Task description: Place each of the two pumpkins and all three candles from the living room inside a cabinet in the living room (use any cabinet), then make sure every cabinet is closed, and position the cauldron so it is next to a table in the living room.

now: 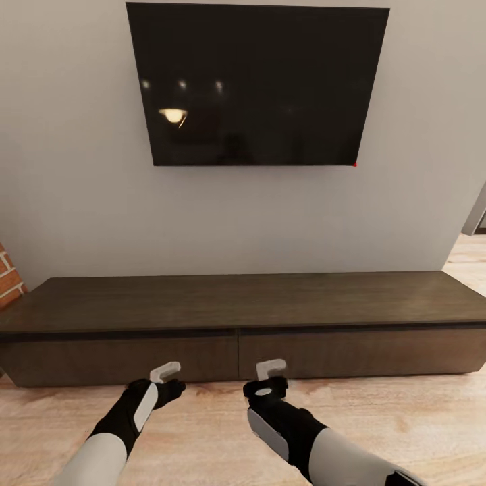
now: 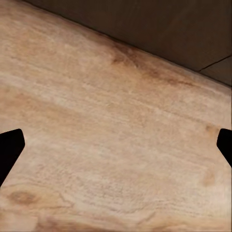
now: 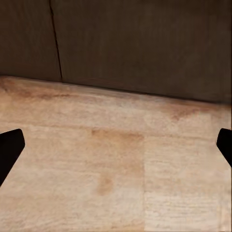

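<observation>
- The television (image 1: 260, 84), dark and wall-mounted, hangs on the grey wall above the unit; a strip of brick (image 1: 8, 273) shows at the far left edge of the head view.
- The cabinet (image 1: 236, 307) runs long and low against that wall, its long axis crosswise to the robot, directly ahead of both arms. Both visible drawer fronts (image 1: 358, 351) look flush and shut, and a vertical seam between them sits roughly midway between the two grippers.
- The wooden floor (image 1: 202, 432) lies between the robot and the cabinet base.
- The right gripper (image 1: 270, 370) hovers low just in front of the right-hand drawer front, near the seam; its wrist view has the seam off to one side. Its fingers (image 3: 10, 145) stand wide apart with nothing between them.
- The left gripper (image 1: 164, 372) hovers just in front of the left-hand drawer front, at about the same nearness. Its fingers (image 2: 10, 147) are likewise spread and empty, aimed more at the floor.
- Judgement: with the fronts handle-less, either arm is equally placed to open its own drawer; the move likely depends on reaching forward to a front's edge.
</observation>
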Motion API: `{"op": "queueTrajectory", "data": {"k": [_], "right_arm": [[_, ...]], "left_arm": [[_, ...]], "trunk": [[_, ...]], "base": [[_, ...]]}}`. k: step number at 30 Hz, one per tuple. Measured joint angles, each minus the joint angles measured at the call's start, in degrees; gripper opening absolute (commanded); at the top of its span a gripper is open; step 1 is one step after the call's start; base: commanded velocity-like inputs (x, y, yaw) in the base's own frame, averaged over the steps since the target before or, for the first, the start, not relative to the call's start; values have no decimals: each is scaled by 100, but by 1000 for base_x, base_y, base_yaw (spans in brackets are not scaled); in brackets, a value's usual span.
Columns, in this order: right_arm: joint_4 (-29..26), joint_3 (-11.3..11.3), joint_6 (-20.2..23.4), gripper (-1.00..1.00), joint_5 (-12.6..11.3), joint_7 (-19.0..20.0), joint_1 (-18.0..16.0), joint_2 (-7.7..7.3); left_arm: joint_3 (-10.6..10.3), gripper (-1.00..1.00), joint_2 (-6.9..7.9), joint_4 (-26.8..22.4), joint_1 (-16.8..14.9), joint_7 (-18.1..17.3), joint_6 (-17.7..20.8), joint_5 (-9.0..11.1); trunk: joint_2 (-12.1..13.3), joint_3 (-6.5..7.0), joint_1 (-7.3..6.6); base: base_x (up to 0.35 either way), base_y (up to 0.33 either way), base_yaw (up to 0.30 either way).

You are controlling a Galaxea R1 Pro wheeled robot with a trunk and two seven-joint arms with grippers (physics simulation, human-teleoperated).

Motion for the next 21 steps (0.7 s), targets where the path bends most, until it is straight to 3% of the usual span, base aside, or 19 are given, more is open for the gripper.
{"op": "queueTrajectory", "data": {"k": [2, 5, 7, 8, 9, 10, 12, 14, 17, 18, 19, 20, 21], "right_arm": [[-199, 5, 80, 100, 495, -279, -14, 55], [-574, -39, -75, 100, 900, -647, -21, 55], [-858, -135, -727, 100, 1041, -922, -34, 55], [-889, -154, -840, 100, 1055, -962, -41, 55], [-913, -168, -922, 100, 1070, -994, -51, 55], [-940, -180, -1005, 100, 1121, -1038, -71, 55], [-936, -169, -1000, 100, 1228, -1064, -91, 55], [-882, -90, -912, 100, 1401, -1056, -101, 55], [-803, 425, -761, 100, 1869, -1047, -107, 55], [-788, 972, -658, 100, 2149, -1059, -107, 55], [-784, 1197, -607, 100, 2229, -1064, -108, 55], [-779, 1594, -474, 100, 2330, -1071, -108, 55], [-777, 1788, -385, 100, 2371, -1074, -108, 55]], "left_arm": [[8, 100, 147, 25, -1, -20, 18, 15], [19, 100, 410, 246, -1, -276, 19, 30], [-9, 100, 693, 684, 0, -1273, -16, 42], [-13, 100, 759, 768, 0, -1562, -25, 26], [-15, 100, 826, 841, 0, -1845, -38, 4], [-19, 100, 960, 951, 0, -2391, -75, -58], [-21, 100, 1134, 1065, 0, -3124, -155, -181], [-16, 100, 1237, 1180, 0, -3670, -254, -355], [-21, 100, 1320, 1417, 0, -4100, -431, -570], [-24, 100, 1336, 1529, 0, -4202, -564, -628], [-23, 100, 1340, 1557, 0, -4226, -613, -640], [-24, 100, 1344, 1592, 0, -4256, -694, -657], [-24, 100, 1346, 1606, 0, -4266, -725, -663]], "trunk": [[0, 0, 0], [0, 0, 0], [0, 0, 0], [0, 0, 0], [0, 0, 0], [0, 0, 0], [0, 0, 0], [0, -1, 0], [0, -1, 0], [0, -1, 0], [0, -1, 0], [0, -1, 0], [0, -1, 0]], "base": [[0, 0, 0], [0, 0, 0], [0, 0, 0], [0, 0, 0], [0, 0, 0], [0, 0, 0], [0, 0, 0], [0, 0, 0], [0, 0, 0], [0, 0, 0], [0, 0, 0], [0, 0, 0], [0, 0, 0]]}}
